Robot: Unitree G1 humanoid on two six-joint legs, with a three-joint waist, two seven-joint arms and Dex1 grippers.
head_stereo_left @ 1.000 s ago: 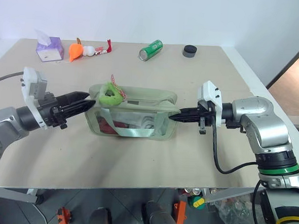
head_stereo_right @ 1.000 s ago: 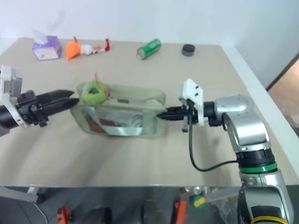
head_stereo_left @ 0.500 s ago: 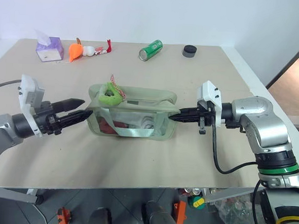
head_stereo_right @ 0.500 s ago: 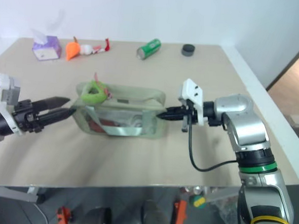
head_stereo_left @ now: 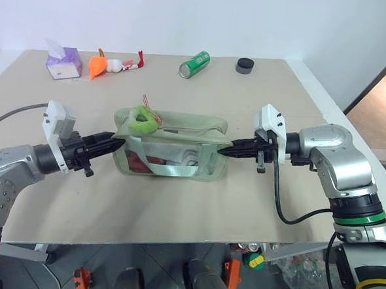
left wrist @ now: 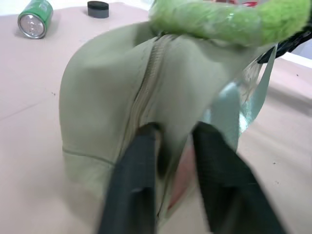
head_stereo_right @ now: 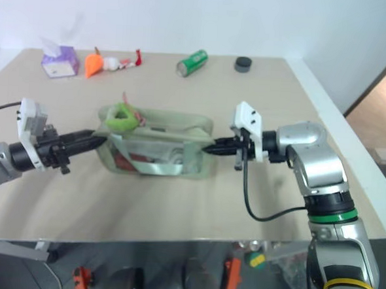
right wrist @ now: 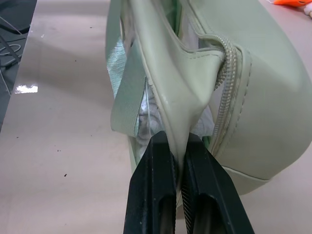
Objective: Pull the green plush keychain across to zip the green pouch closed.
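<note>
Green plush keychain (head_stereo_left: 141,118), a small fuzzy lime ring on a short red-and-white cord, sits atop the left end of the pale sage-green fabric pouch (head_stereo_left: 170,145) with a clear window, lying mid-tabletop (head_stereo_left: 176,209). It looks soft, light and squashy, so a pinch near the cord should pull truest. The right gripper (head_stereo_left: 227,150) is clamped on the pouch's right end fabric; the left gripper (head_stereo_left: 118,143) stands narrow at the left end, its fingers (left wrist: 139,165) astride the fabric, grip uncertain.

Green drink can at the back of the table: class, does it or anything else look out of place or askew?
Yes. The green drink can lies tipped on its side. Nothing looks spilled.
</note>
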